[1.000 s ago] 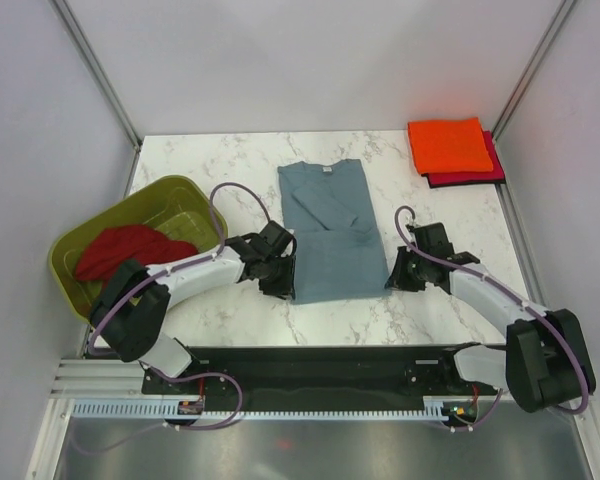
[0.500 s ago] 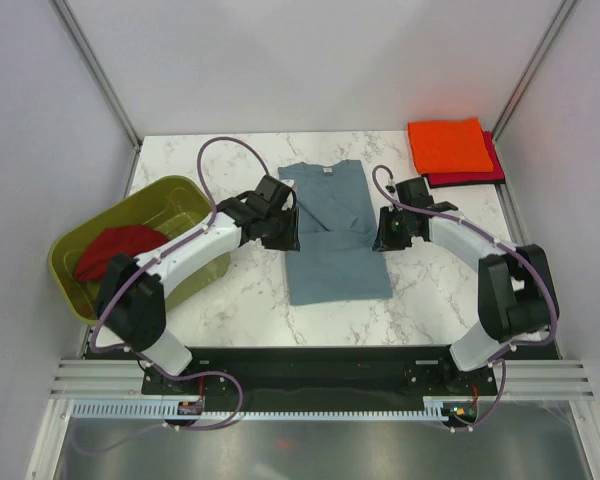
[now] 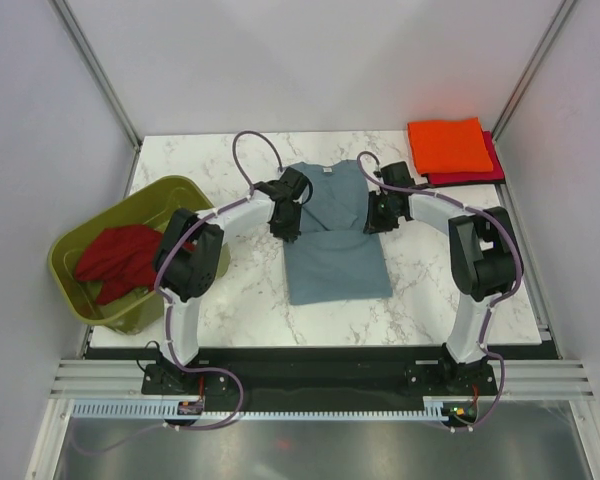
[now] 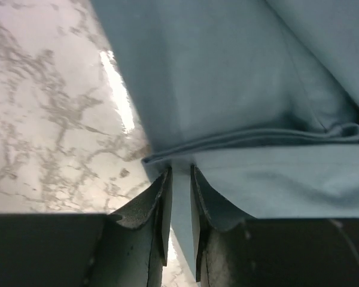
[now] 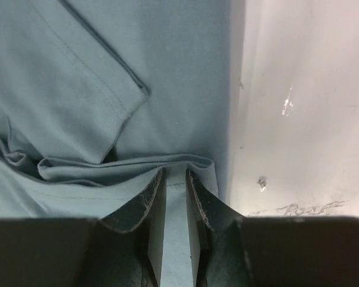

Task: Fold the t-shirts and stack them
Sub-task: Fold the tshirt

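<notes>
The blue shirt [image 3: 332,260] lay flat mid-table [image 3: 200,160], collar far. The left gripper [image 4: 180,179] was slightly open at a cloth fold at its left edge, the right gripper [image 5: 175,179] likewise at its right edge. An orange shirt [image 3: 448,145] sat folded at the far right corner.

This is a robot lab, a small test booth. A marble table [image 3: 240,305] stands in the middle. Plain white walls [image 3: 310,60] close it in behind the table and on both sides, with metal posts [image 3: 95,70] at the far corners. Two robot arms, the left arm [image 3: 230,215] and the right arm [image 3: 440,210], are bolted to a black bar [image 3: 320,375] at the table's near edge. On the table lies a blue-grey t-shirt [image 3: 335,265], and a green tub [image 3: 145,205] sits at its left edge.
</notes>
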Action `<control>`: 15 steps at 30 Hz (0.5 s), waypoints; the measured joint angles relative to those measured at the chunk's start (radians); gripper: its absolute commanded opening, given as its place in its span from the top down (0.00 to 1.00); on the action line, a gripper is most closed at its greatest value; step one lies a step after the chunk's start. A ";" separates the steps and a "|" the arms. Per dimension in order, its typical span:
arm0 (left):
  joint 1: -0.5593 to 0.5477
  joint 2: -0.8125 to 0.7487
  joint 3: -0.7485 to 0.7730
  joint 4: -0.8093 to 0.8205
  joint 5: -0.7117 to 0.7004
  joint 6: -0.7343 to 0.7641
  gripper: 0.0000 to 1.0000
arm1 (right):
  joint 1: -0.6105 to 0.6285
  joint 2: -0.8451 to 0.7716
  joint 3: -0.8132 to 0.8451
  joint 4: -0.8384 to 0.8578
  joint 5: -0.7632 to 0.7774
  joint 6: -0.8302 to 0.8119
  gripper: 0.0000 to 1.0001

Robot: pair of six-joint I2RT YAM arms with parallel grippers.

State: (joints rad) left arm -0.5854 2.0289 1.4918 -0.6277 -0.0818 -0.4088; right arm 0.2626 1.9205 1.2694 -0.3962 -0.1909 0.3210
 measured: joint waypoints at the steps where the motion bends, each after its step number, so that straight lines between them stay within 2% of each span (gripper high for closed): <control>1: 0.006 0.008 0.008 -0.002 -0.013 0.000 0.72 | 0.000 0.003 0.001 0.000 0.008 0.000 0.73; 5: 0.018 0.014 0.018 -0.016 -0.055 0.000 0.66 | -0.003 0.009 0.005 -0.001 0.034 0.005 0.73; 9: 0.018 0.011 0.051 -0.043 -0.061 0.008 0.58 | -0.014 0.008 0.032 -0.032 0.074 0.017 0.65; 12: 0.019 -0.025 0.072 -0.056 -0.005 0.024 0.56 | -0.019 -0.008 0.062 -0.079 0.108 0.050 0.62; 15: 0.018 -0.126 0.066 -0.082 0.095 0.033 0.54 | -0.023 -0.071 0.063 -0.142 0.138 0.119 0.59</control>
State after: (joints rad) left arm -0.5671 1.9030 1.5578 -0.7101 0.0128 -0.3759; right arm 0.2401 1.8496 1.3327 -0.5377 -0.0528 0.4397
